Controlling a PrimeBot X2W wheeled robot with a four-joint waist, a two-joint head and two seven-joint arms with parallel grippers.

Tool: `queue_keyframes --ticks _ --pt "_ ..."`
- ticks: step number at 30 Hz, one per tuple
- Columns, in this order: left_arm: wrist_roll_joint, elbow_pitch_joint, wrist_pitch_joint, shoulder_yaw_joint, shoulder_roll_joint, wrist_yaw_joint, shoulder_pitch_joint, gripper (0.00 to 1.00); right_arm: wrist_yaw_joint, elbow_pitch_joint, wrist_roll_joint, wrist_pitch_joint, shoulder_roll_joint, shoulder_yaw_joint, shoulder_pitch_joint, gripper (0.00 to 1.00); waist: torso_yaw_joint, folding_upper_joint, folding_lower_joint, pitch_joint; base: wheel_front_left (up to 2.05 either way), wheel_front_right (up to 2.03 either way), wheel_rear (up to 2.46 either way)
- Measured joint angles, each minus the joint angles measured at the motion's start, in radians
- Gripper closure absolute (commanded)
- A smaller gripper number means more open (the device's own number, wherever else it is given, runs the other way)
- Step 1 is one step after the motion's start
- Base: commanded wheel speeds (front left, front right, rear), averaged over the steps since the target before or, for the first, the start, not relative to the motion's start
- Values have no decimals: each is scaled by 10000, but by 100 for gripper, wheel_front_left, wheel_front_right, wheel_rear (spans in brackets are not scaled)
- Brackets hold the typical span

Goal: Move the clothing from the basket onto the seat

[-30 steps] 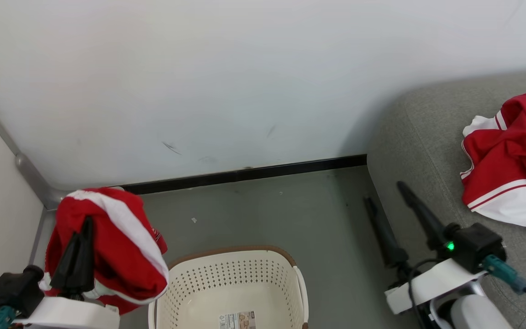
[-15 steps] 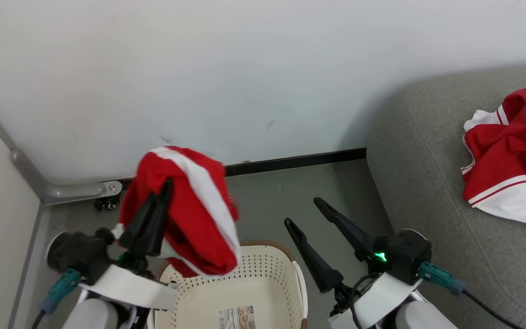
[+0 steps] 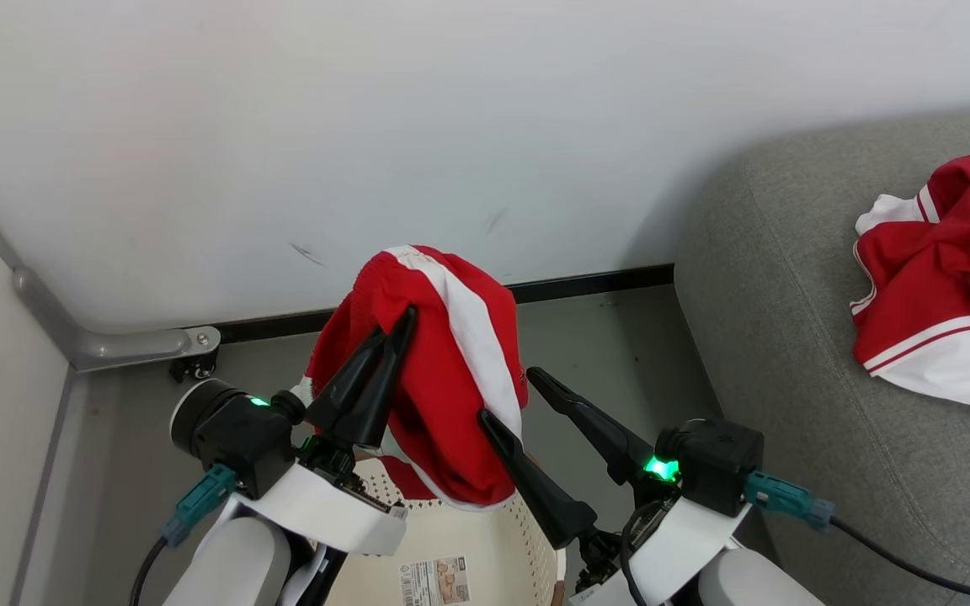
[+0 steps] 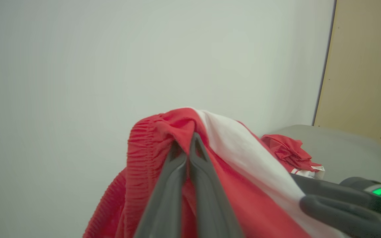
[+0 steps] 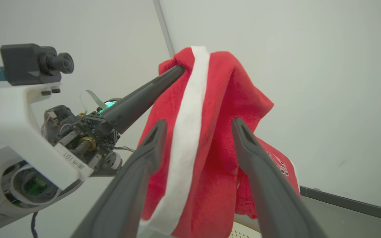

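— Red shorts (image 3: 451, 362) hang straight down from the left gripper (image 3: 407, 318), pinched tight, above the basket (image 3: 527, 518).
— And the right gripper (image 3: 508, 394)?
— Wide open, holding nothing, just beside the shorts. The seat (image 3: 788, 353) lies to the right, nearer that arm. The other red top (image 3: 940, 286) lies on it.
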Motion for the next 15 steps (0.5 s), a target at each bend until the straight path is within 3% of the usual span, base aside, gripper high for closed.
queue_keyframes --ticks 7,8,9,15 --pt "65 15 0 -265 -102 -19 -257 100 0 274 232 2 -86 314 -65 0 3 0 0 8 0 0 0" --pt "65 17 0 -307 -111 -38 -264 100 0 337 228 0 -146 343 -160 32 7 0 0 8 0 0 0" --pt "65 25 0 -336 -123 -38 -274 100 0 353 226 0 -203 337 -244 99 12 0 0 8 0 0 0" --pt "65 169 0 -395 -167 -40 -388 100 0 405 203 0 -320 355 -445 100 51 0 0 0 0 0 0"
